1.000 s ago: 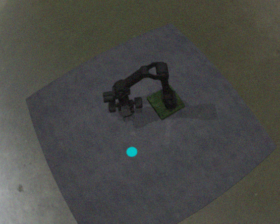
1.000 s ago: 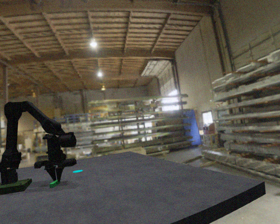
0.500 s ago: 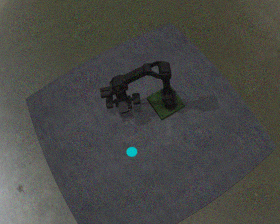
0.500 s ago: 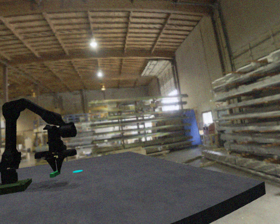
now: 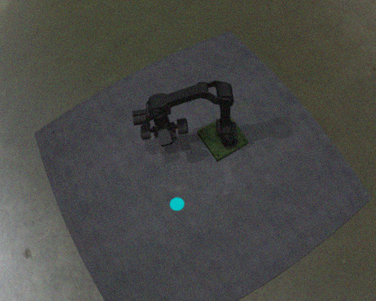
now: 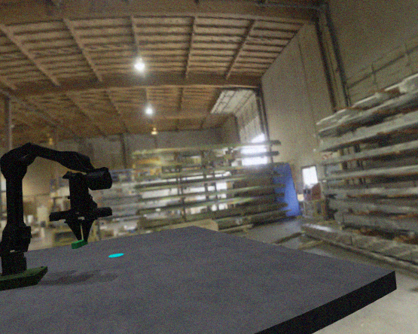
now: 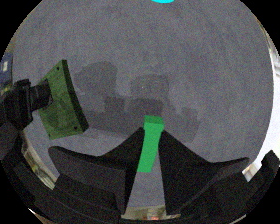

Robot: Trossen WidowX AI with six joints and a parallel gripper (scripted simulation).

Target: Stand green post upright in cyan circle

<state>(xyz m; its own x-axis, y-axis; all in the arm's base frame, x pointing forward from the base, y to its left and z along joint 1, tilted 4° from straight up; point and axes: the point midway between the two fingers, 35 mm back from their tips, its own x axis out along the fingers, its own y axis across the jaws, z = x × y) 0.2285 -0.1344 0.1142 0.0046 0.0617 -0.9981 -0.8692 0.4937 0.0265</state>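
Observation:
The green post [image 6: 77,245] [image 7: 150,152] is a small bright green bar. My gripper [image 6: 82,240] [image 7: 151,132] is shut on it and holds it lying roughly level, raised above the table top. The fingers point down. In the top view the arm hides the post and fingertips. The cyan circle [image 5: 177,204] [image 6: 116,255] [image 7: 163,1] is a flat disc on the table. The post is off to one side of it, and only the circle's edge shows at the top of the wrist view.
The arm's green base plate [image 5: 212,147] [image 6: 19,279] [image 7: 66,112] stands on the grey table [image 5: 224,237] [image 6: 212,286]. The arm reaches out from it, and its shadows fall on the table below the gripper. The table's corner and thick edge show at the right of the exterior view.

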